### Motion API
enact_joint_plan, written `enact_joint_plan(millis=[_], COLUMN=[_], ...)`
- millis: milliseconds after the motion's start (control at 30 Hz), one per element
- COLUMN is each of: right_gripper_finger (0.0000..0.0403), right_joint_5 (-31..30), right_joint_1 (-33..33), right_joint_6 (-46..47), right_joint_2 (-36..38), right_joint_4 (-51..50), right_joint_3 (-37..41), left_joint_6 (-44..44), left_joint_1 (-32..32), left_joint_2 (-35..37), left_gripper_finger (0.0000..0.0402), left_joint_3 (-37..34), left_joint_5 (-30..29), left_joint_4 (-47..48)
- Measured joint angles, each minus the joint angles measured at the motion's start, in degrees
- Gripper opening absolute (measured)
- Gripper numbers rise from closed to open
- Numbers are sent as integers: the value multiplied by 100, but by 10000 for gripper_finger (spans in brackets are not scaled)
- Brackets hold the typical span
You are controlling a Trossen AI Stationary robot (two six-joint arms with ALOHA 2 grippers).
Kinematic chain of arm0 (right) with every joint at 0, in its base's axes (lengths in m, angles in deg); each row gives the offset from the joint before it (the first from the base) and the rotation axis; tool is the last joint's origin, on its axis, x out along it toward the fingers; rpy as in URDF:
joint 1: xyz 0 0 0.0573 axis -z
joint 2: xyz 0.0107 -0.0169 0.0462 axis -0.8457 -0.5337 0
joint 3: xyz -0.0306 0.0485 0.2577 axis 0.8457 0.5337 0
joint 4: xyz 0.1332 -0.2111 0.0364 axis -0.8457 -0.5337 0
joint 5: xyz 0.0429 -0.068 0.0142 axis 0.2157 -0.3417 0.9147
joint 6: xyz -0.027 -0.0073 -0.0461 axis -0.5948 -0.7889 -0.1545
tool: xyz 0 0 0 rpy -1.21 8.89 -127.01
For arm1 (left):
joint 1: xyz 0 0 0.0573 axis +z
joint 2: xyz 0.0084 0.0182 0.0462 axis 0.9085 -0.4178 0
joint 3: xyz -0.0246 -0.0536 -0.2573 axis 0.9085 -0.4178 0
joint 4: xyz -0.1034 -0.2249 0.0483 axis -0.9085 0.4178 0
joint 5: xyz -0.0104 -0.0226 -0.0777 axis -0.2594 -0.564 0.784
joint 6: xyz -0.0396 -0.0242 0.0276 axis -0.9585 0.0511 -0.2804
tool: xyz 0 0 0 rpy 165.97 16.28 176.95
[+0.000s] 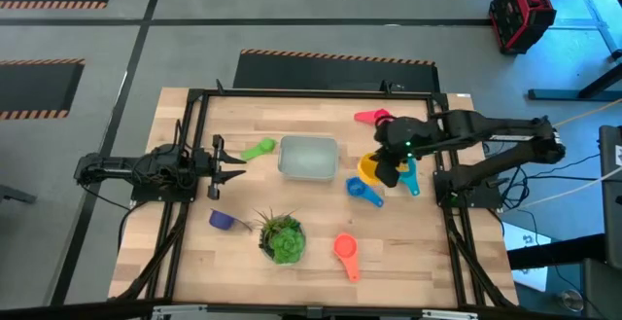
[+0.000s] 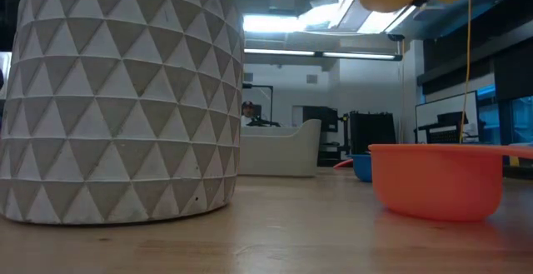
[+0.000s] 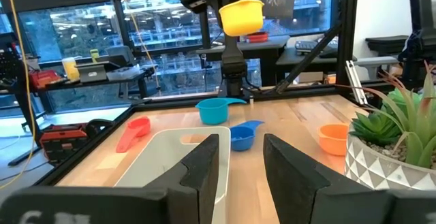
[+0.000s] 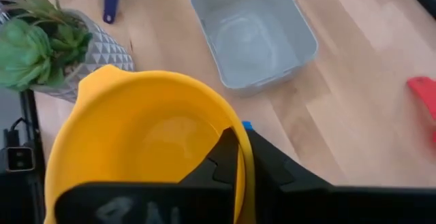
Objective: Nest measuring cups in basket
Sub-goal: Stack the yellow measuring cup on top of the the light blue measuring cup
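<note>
While the yellow measuring cup [image 4: 146, 146] hangs in the air above the table [image 1: 418, 262], the right gripper [image 1: 389, 167] has its fingers [image 4: 235, 159] closed on the cup's rim, to the right of the basket [image 1: 309, 158]. That grey-blue basket sits mid-table with nothing in it. Two blue cups [image 1: 367, 192] lie just below the lifted one, a pink cup [image 1: 369, 118] beyond it, a green cup [image 1: 259, 150] beside the basket's left end, a purple cup [image 1: 225, 220] and an orange-red cup [image 1: 346, 252] flanking the potted plant [image 1: 282, 237]. At the table's left edge the left gripper [image 1: 231, 161] waits, fingers [image 3: 204, 169] partly open, empty.
</note>
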Motion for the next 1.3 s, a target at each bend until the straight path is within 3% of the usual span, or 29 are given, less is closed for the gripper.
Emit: enact_joint_plan(millis=[467, 867, 1300], right_gripper_finger=[21, 21, 21], right_joint_5=[305, 358, 283], right_joint_1=[113, 985, 1808], right_joint_6=[638, 681, 587], right_joint_2=[752, 1495, 1588], right_joint_4=[-40, -22, -20], right_joint_3=[1159, 2268, 3293], left_joint_6=[-4, -2, -2], left_joint_1=[-1, -1, 0], left_joint_2=[0, 0, 0], left_gripper_finger=[110, 110, 110], left_joint_3=[0, 0, 0], left_joint_5=[11, 10, 9], left_joint_4=[2, 2, 2])
